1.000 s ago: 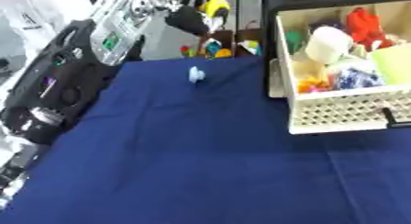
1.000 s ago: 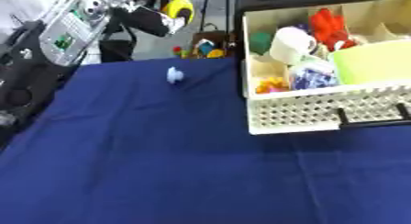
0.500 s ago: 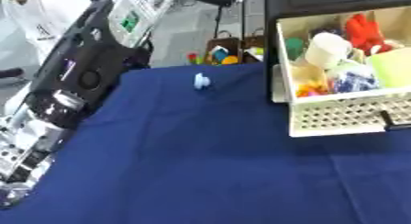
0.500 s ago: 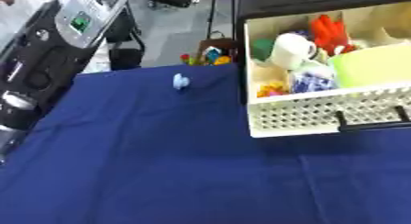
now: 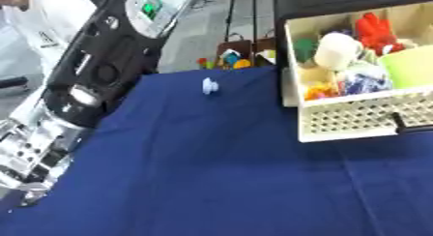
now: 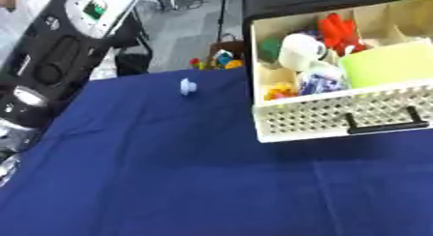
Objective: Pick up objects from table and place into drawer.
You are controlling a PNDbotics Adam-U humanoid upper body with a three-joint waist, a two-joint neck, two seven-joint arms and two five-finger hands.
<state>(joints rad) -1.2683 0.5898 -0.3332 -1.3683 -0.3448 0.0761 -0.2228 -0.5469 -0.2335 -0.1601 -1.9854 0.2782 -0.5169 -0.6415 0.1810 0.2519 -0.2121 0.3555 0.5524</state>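
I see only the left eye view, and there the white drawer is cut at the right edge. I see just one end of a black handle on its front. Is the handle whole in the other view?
Observer: Yes. The right eye view shows the whole black handle: one bar with both ends on the perforated front of the drawer.
Operator: And the yellow-green thing inside, how far does it go to the right?
Observer: It lies just behind the front wall, above the handle, and runs past the handle's right end to the picture's edge, where it is cut off too.
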